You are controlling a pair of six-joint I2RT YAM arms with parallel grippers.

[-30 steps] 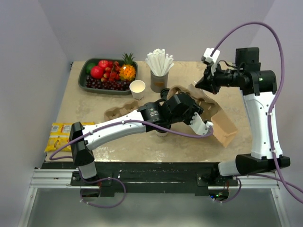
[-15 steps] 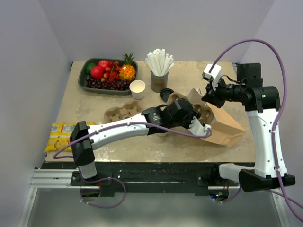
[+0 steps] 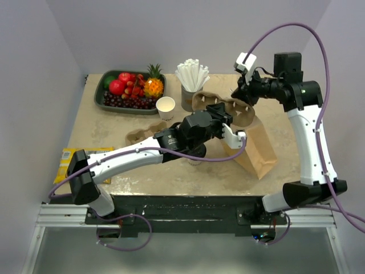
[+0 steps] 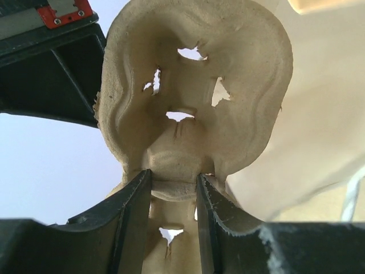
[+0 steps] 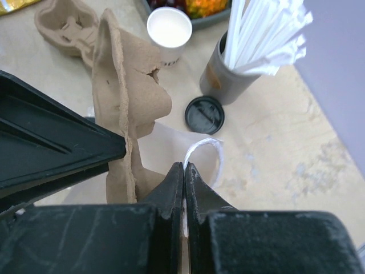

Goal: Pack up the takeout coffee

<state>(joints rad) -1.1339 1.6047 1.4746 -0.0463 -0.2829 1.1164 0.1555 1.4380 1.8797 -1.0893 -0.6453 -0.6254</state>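
The takeout coffee is mostly hidden: only a small white cup [image 3: 195,160] peeks out from under my left forearm, its top covered. My left gripper [image 3: 220,116] [image 4: 174,188] is shut on the middle ridge of a brown pulp carrier [image 3: 228,106] [image 4: 194,85], held in the air on edge at the mouth of the brown paper bag [image 3: 256,145]. My right gripper [image 3: 239,94] [image 5: 184,165] is shut on the bag's white handle [image 5: 206,149] and holds the bag's top up. The carrier [image 5: 128,85] stands just left of the right gripper's fingers.
A loose black lid [image 5: 204,115] lies by the grey cup of white straws [image 3: 191,94]. An open white cup [image 3: 165,107] stands left of it. There is a fruit tray [image 3: 108,94] at the back left, a second carrier [image 3: 142,135] on the table, and yellow packets [image 3: 68,162] at the left edge.
My right gripper has moved back and left with the bag's handle, standing the bag up. My left gripper has carried the pulp carrier back toward the bag's mouth.
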